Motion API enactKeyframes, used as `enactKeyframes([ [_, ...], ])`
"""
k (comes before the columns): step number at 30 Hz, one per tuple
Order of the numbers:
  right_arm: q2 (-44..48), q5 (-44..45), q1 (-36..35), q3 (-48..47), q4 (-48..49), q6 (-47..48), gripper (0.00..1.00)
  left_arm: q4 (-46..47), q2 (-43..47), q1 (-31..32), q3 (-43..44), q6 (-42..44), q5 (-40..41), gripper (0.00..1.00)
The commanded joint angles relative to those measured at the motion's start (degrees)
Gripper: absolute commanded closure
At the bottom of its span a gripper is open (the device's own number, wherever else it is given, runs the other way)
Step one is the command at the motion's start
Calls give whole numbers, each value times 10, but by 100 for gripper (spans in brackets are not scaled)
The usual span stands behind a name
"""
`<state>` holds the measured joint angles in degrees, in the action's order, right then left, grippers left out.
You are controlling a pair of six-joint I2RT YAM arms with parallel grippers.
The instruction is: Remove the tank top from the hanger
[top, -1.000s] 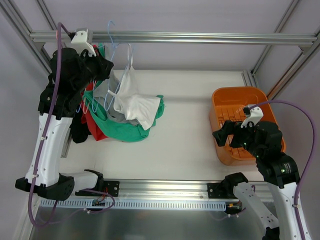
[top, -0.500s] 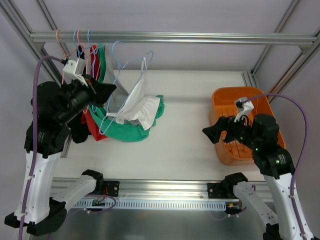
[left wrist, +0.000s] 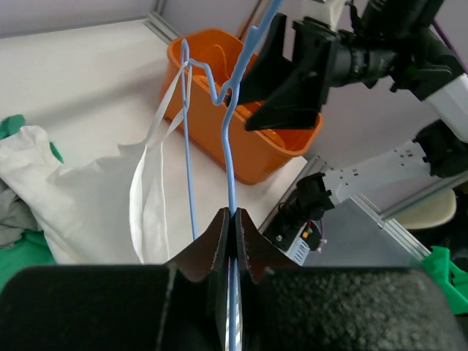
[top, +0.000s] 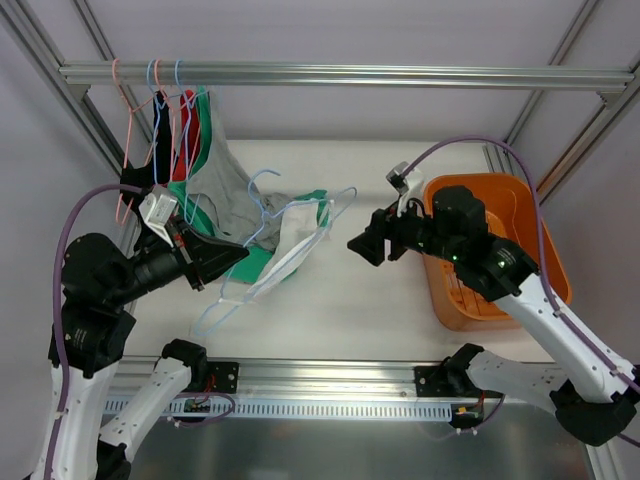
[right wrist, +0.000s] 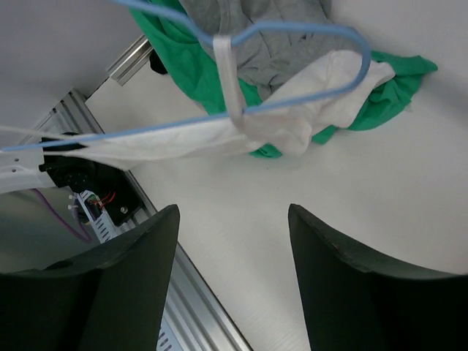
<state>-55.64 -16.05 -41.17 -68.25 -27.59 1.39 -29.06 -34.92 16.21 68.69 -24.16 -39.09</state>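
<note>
The white tank top [top: 285, 262] hangs by its straps on one blue hanger [left wrist: 229, 157], well left of the single orange basket [top: 452, 305]. Its lower part rests against green and grey garments [top: 222, 190]. The left gripper [left wrist: 234, 216] has its jaws pressed together on the hanger's wire. The right gripper [right wrist: 232, 212], between the hanger and the basket, has its jaws spread wide and touches nothing. More hangers [top: 155, 100] hook on the rail [top: 400, 75], far left of the basket; their number is unclear.
</note>
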Motion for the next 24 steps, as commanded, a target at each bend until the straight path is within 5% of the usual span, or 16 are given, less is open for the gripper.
enactKeyframes([
  [1, -28, 80, -33, -50, 74, 20, 35, 31, 35, 7, -17, -41, -52, 100],
  [10, -121, 136, -89, -127, 86, 55, 50, 31, 44, 7, -23, -56, -52, 100],
  [14, -129, 149, -89, -124, 87, 56, 71, 31, 48, 7, -17, -51, -43, 100],
  [22, -100, 152, -89, -99, 86, 53, 73, 26, 35, 7, -29, -39, -7, 100],
  [24, -98, 157, -89, -98, 83, 55, 88, 25, 32, 7, -30, -37, -5, 100],
])
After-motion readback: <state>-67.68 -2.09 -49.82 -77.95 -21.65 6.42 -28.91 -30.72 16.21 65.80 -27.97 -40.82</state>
